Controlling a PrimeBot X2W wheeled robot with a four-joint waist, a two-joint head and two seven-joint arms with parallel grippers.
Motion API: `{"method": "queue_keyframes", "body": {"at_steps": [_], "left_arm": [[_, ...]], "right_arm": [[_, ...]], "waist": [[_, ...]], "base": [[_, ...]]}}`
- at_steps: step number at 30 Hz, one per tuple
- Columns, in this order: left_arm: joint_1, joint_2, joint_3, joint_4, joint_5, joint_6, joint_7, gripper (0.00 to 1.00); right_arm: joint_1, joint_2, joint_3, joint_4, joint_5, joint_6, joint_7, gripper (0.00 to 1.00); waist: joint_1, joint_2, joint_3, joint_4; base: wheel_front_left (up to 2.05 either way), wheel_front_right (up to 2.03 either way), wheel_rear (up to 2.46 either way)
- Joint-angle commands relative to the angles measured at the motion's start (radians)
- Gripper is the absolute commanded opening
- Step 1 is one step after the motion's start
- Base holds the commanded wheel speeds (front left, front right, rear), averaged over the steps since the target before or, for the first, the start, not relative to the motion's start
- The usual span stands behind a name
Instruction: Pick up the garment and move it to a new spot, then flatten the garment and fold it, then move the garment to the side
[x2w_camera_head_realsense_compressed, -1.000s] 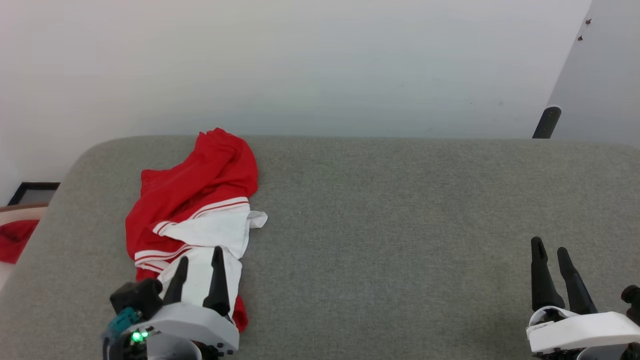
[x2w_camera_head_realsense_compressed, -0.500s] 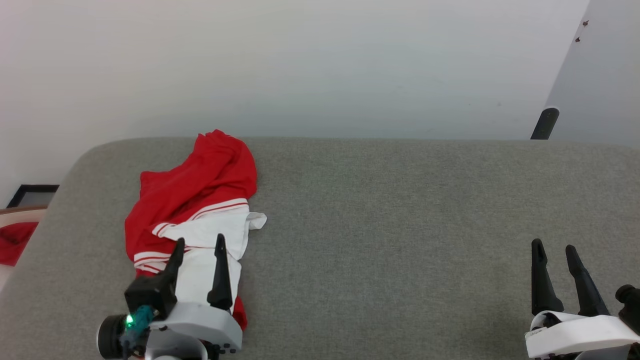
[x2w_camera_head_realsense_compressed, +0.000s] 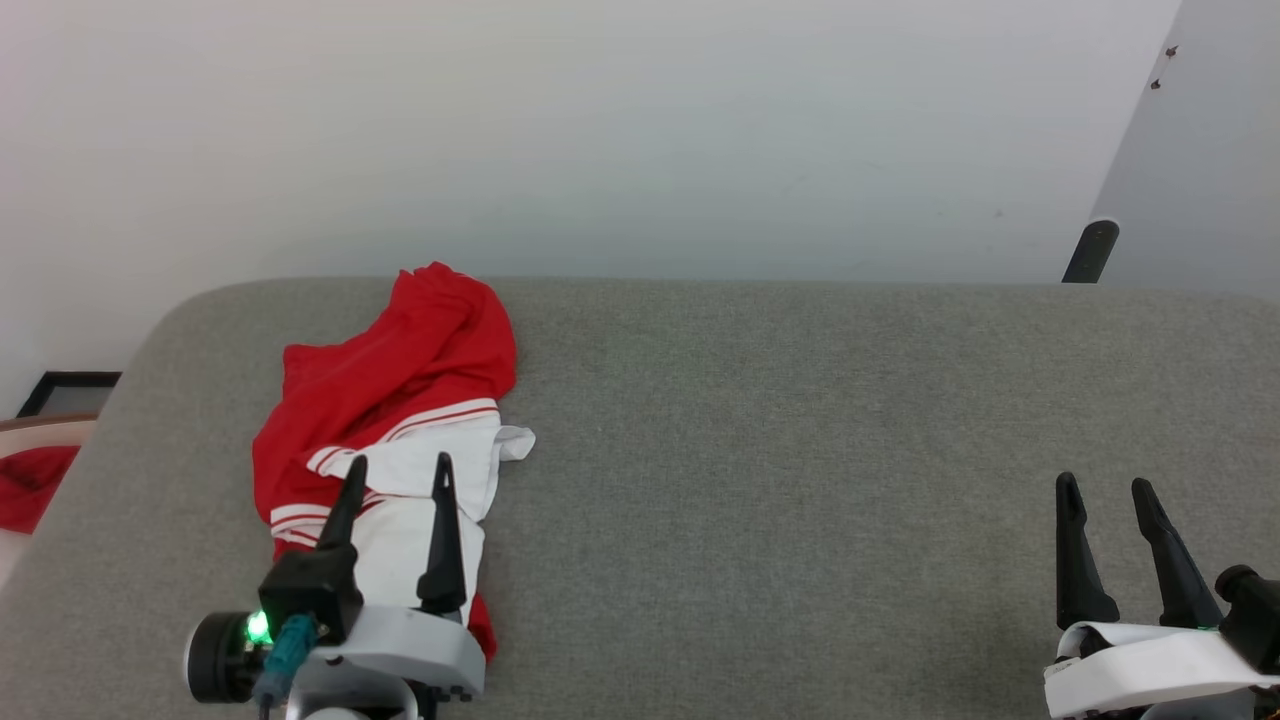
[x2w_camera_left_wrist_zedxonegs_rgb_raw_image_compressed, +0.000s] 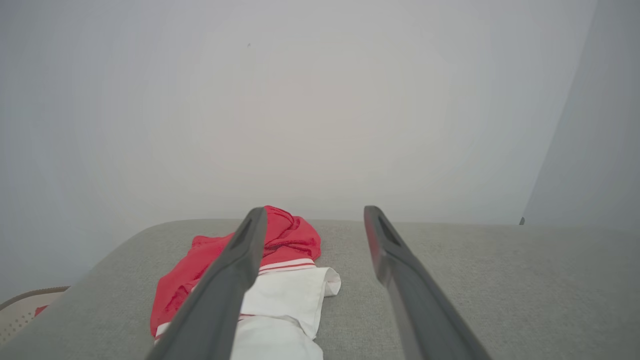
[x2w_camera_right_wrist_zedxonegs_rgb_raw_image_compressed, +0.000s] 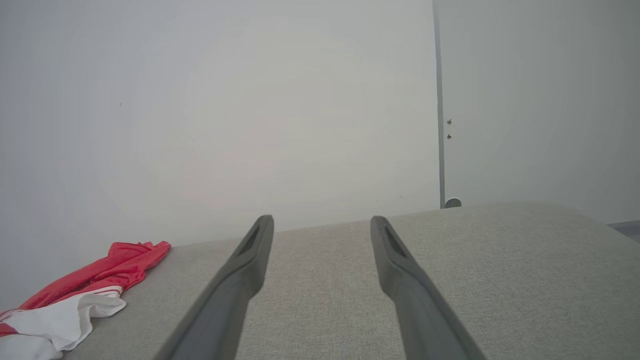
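On the left end of the grey surface (x2w_camera_head_realsense_compressed: 800, 450) the garment (x2w_camera_head_realsense_compressed: 390, 390) lies crumpled, with its red part farther off and its white sleeve nearer. The left gripper (x2w_camera_head_realsense_compressed: 400, 460) is over the white part, fingers spread and holding nothing. The right gripper (x2w_camera_head_realsense_compressed: 1102, 483) waits well apart, also spread. A pinch here may catch only a loose sleeve layer, so the shirt could trail or slip when lifted. Since a second ago the left gripper has risen higher over the cloth and levelled its fingers; the garment is unchanged.

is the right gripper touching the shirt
No, the right gripper stands open over bare grey surface, well apart from the garment.
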Motion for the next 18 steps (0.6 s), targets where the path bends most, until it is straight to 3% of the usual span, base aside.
{"method": "queue_keyframes", "body": {"at_steps": [1,18], "left_arm": [[-0.007,-0.002,0.006,-0.009,0.014,-0.003,-0.008,1.0],[0.0,-0.037,0.071,0.028,0.107,-0.089,-0.04,1.0]], "right_arm": [[0.004,-0.001,0.003,-0.009,-0.025,0.004,-0.01,1.0],[0.013,-0.001,0.012,-0.019,-0.159,0.004,-0.042,1.0]], "waist": [[0.0,0.0,-0.001,0.0],[0.0,0.0,-0.019,0.0]], "base": [[0.0,0.0,0.0],[0.0,0.0,0.0]]}}
